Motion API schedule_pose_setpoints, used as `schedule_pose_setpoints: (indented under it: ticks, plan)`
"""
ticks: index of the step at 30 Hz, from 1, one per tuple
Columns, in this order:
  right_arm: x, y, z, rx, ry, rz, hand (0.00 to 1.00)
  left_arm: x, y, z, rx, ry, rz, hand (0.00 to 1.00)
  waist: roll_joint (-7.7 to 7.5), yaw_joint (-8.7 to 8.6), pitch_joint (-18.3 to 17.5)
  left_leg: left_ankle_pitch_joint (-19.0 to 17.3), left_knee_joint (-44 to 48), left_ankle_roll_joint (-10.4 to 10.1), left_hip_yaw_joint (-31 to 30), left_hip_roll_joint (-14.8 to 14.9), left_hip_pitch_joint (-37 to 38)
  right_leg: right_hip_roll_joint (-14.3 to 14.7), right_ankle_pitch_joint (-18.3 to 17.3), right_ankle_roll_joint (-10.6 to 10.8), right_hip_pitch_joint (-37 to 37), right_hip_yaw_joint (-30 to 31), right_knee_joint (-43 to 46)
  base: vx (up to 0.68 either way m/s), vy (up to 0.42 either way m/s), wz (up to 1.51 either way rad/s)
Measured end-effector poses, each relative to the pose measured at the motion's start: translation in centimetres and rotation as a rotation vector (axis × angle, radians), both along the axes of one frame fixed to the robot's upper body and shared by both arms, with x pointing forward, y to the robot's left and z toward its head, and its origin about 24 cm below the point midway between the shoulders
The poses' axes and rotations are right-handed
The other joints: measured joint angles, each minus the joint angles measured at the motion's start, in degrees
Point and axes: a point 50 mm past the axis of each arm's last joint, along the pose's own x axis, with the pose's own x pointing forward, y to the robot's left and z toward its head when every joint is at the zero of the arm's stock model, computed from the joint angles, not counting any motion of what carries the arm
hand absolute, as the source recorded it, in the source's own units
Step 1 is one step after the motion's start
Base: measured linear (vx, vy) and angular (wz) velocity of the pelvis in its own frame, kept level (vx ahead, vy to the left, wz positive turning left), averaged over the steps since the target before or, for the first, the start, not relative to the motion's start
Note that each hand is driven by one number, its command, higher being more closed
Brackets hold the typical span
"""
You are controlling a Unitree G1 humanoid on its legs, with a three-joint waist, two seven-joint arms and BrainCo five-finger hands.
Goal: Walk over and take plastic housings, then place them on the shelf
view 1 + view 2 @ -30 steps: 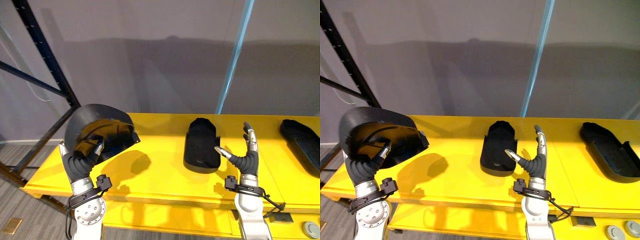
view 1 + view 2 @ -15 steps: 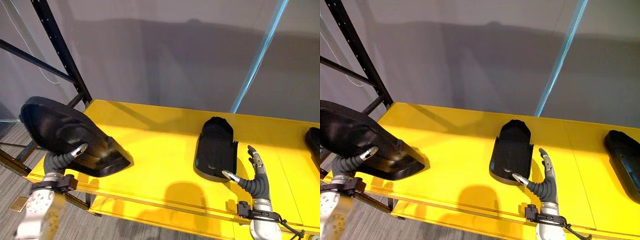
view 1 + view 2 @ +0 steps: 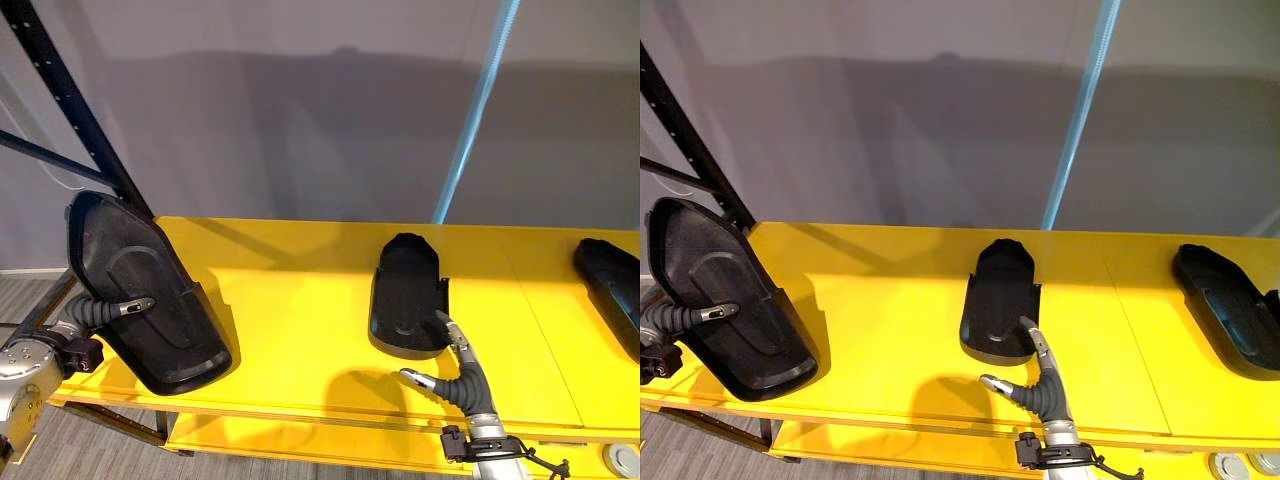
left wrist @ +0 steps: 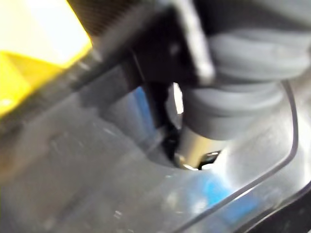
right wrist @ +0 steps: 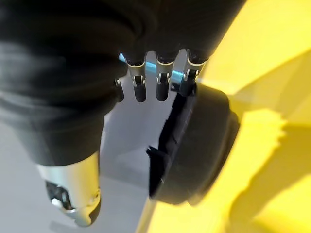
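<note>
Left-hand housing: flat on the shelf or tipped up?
Tipped up: the black plastic housing slants, one end raised, the other down at the yellow shelf; left hand grips it.

You're in a storage or workshop bay of an industrial kind: a yellow shelf (image 3: pixel 300 300) sits in a black steel rack whose upright (image 3: pixel 75 105) is punched with holes and tied by a slanting brace (image 3: pixel 50 157), with a second yellow level (image 3: pixel 300 440) just below. Bare black moulded parts are spread along the board, a housing (image 3: pixel 405 300) in the middle, a second housing (image 3: pixel 610 280) well apart at the right end and a third housing (image 3: pixel 150 300) at the left end. Behind you have a plain grey wall (image 3: pixel 300 120) with a light blue strip (image 3: pixel 473 110) running up it, and grey plank floor (image 3: pixel 80 450) below.
</note>
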Motion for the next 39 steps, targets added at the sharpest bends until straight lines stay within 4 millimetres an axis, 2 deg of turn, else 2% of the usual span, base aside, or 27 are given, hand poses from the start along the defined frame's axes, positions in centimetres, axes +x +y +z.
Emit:
schedule_pose_setpoints:
  ticks: [3,5,11,16,17,22,24,29,32,36,38,39]
  plan:
    - [0.0,0.5,0.0,0.006,-0.002,0.029,0.00,0.9,0.6,0.1,0.111,0.046,0.024,1.00,-0.07,-1.57,0.0,0.2,0.2,-0.2,1.2,0.0,-0.4,0.0,0.2,0.1,-0.8,0.6,0.1,-0.01,0.021,-0.10]
    - [0.0,0.7,0.1,0.008,-0.014,0.038,0.00,1.3,0.6,0.5,0.143,0.047,0.023,1.00,-0.07,-1.94,0.0,0.5,0.2,-0.5,1.2,0.1,-1.2,0.1,0.2,0.0,-1.7,0.6,0.2,0.00,0.008,-0.02]
    - [0.1,1.8,1.1,0.036,-0.057,0.086,0.00,4.0,-0.1,3.6,0.327,0.012,0.009,1.00,-0.80,-2.47,1.4,2.0,0.3,-1.8,2.6,1.6,-3.6,1.5,0.9,-1.0,-4.5,0.7,0.5,-0.03,-0.026,-0.03]
    - [0.2,2.0,1.4,0.071,-0.075,0.107,0.00,5.0,-0.3,5.3,0.401,-0.023,0.023,1.00,-1.00,-2.49,3.4,2.1,0.3,-1.7,4.2,2.4,-4.2,2.4,0.9,-1.5,-6.5,1.9,2.1,-0.05,-0.035,-0.16]
    - [0.2,2.0,1.4,0.070,-0.073,0.109,0.00,5.1,-0.3,5.5,0.425,-0.022,0.026,0.00,-1.16,-2.50,3.7,2.1,0.2,-1.7,4.8,2.5,-4.2,2.5,0.9,-1.5,-6.9,2.5,2.3,-0.04,-0.024,-0.22]
    - [0.1,2.6,1.7,0.079,-0.091,0.152,0.00,5.3,0.2,5.6,0.511,0.011,0.054,0.00,-1.75,-2.89,4.9,2.1,0.3,-1.7,6.2,2.7,-4.1,2.9,1.0,-1.6,-7.9,3.9,3.0,-0.03,-0.012,-0.14]
    - [0.0,2.8,1.6,0.079,-0.087,0.170,0.00,5.2,0.7,5.0,0.548,0.049,0.076,0.00,-1.86,-3.24,5.0,2.1,0.3,-1.7,6.6,2.7,-4.0,3.0,1.0,-1.6,-8.0,4.1,3.1,-0.02,-0.011,-0.07]
    - [-0.1,3.1,1.6,0.081,-0.082,0.194,0.00,5.6,1.4,4.7,0.508,0.028,0.184,0.00,-1.90,-3.19,5.1,2.1,0.3,-1.7,6.7,3.0,-3.7,3.3,1.0,-1.7,-7.8,4.2,3.3,0.00,-0.001,-0.01]
    - [-0.1,3.2,1.3,0.077,-0.070,0.205,0.00,6.3,0.9,4.7,0.468,-0.005,0.218,0.00,-1.97,-2.79,5.6,2.1,0.2,-1.6,6.8,3.2,-2.2,3.4,0.8,-1.9,-6.2,4.1,3.3,-0.01,-0.003,0.00]
    - [0.3,3.0,1.6,0.049,-0.079,0.220,0.00,7.5,-0.8,5.6,0.377,-0.116,0.228,0.00,-1.97,-2.05,5.6,2.0,0.2,-1.6,6.3,3.3,-1.6,3.4,0.7,-2.0,-5.1,3.3,3.4,-0.04,-0.004,0.11]
    - [0.9,3.0,2.3,0.024,-0.110,0.236,0.00,8.3,-2.5,6.7,0.291,-0.233,0.214,0.00,-1.98,-1.44,5.5,2.2,0.2,-1.4,5.6,3.1,-1.2,3.2,0.6,-1.9,-4.3,2.7,3.4,-0.03,0.007,0.16]
    - [1.4,3.0,2.8,0.008,-0.137,0.246,0.00,8.7,-3.9,7.9,0.230,-0.331,0.192,0.00,-1.99,-0.62,5.5,2.2,0.2,-1.3,5.4,3.0,-1.1,3.0,0.5,-1.8,-4.2,2.5,3.7,-0.03,0.006,0.13]
